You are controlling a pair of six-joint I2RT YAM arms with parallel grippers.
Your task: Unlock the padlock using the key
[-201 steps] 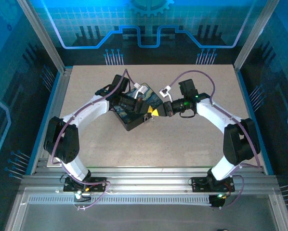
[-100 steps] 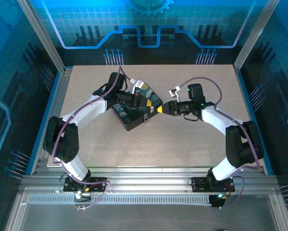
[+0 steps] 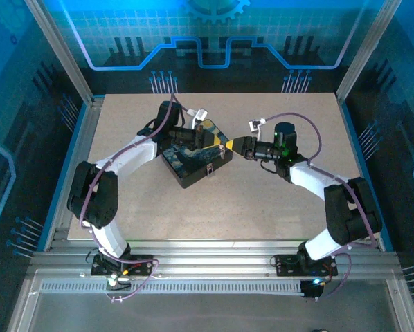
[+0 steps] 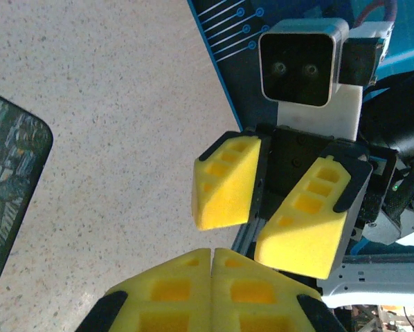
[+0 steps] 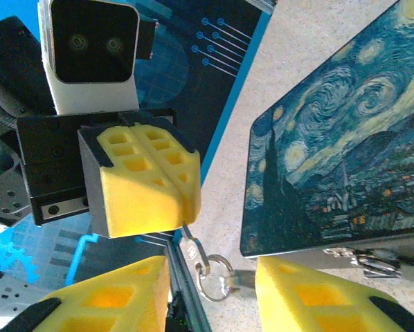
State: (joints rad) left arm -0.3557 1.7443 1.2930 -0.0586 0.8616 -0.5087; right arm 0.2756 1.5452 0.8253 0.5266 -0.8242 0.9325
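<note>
1. Your left hand (image 5: 155, 190) is pressed together, pad against pad. It pinches a thin key chain (image 5: 193, 243), which comes out of the seam between the pads.
2. Under this hand the chain carries a small ring (image 5: 218, 267). A short dull sliver sticks out from the ring to the right. I take it for the key (image 5: 243, 278), but it is too small to be sure.
3. The dark box (image 5: 345, 159) with the swirly blue-and-yellow lid lies on the tabletop (image 3: 276, 200). In the top view your left arm reaches over it.
4. The padlock (image 5: 363, 261), small and silvery, sits at the front edge of the box, under the lid.
5. Your right hand (image 4: 255, 238) is spread and faces the left hand tip to tip, near but apart. In the right wrist view the ring appears in the gap between its pads. I cannot tell if it touches them.
</note>
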